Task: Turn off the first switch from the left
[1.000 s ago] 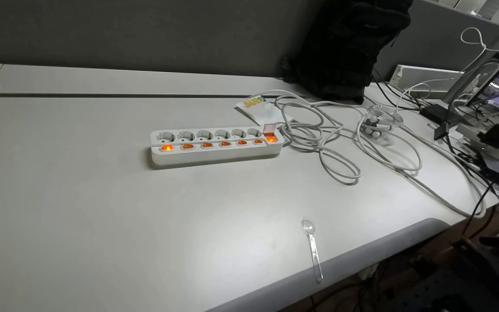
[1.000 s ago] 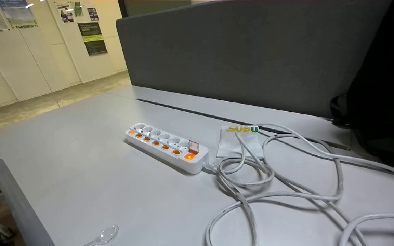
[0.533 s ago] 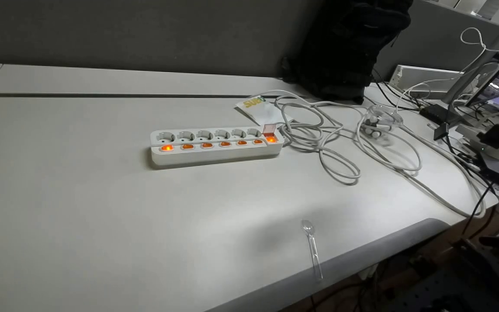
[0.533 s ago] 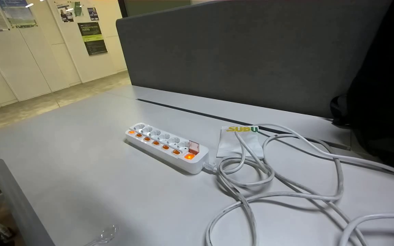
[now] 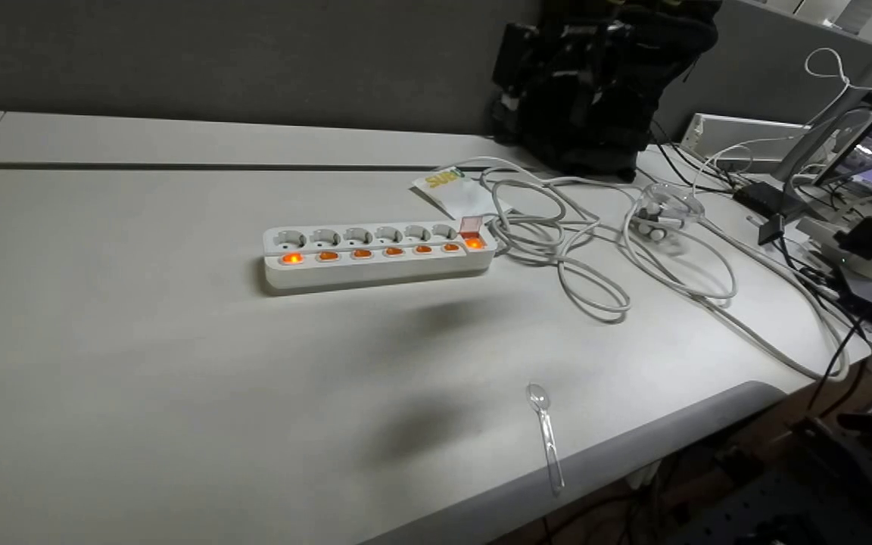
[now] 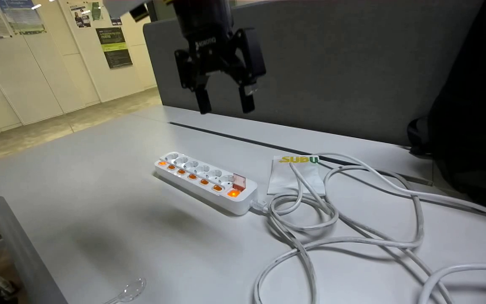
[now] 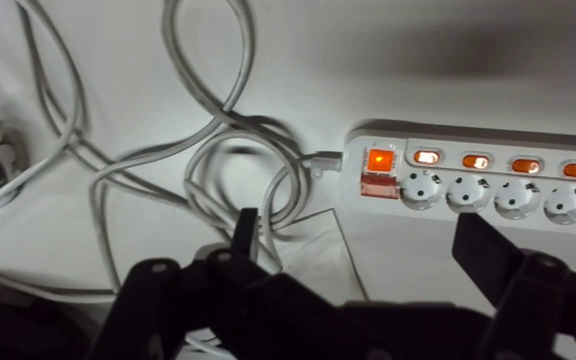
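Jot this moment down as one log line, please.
tool: open, empty, hovering | first switch, cordless end of power strip: glowing, untouched | switch-off: pending

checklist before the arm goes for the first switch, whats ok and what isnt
1. First switch lit, apparently on: ok.
2. Cord away from that switch: ok, it leaves the opposite end of the power strip.
3. Gripper clear of the strip: ok, it hangs in the air.
4. Jaws shut for pressing (probably safer): not ok, they stand open.
5. First switch inside the wrist view: not ok, the strip runs out of frame.
6. Strip steady under a press: cannot tell.
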You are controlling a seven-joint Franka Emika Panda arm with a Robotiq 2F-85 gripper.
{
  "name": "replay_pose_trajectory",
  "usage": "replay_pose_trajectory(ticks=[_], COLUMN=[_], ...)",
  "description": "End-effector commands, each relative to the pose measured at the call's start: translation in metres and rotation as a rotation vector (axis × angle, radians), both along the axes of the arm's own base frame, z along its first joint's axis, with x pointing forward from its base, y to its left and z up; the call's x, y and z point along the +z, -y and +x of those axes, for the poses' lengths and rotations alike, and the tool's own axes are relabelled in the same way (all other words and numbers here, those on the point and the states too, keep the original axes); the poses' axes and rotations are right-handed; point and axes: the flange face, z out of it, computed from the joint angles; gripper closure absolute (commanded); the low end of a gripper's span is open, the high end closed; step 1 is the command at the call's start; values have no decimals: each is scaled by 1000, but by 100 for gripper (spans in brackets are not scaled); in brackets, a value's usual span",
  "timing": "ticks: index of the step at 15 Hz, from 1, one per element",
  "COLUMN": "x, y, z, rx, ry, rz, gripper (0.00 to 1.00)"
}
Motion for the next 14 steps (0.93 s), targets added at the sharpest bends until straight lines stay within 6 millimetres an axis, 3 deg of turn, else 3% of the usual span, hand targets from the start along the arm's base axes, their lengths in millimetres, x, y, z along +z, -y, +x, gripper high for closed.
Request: replay_pose_trajectory(ticks=[1,2,3,5,13,14], x=[-37,-46,-38,-51,-44,-50], y=[-37,-48,-33,-43,-34,-45], z=[29,31,17,19,20,23], rx=[-96,-99,-48,-37,-45,-20], ry=[-52,-71,-49,-65,-54,-47], rz=[47,63,50,53,52,44], gripper=[0,0,0,0,0,0])
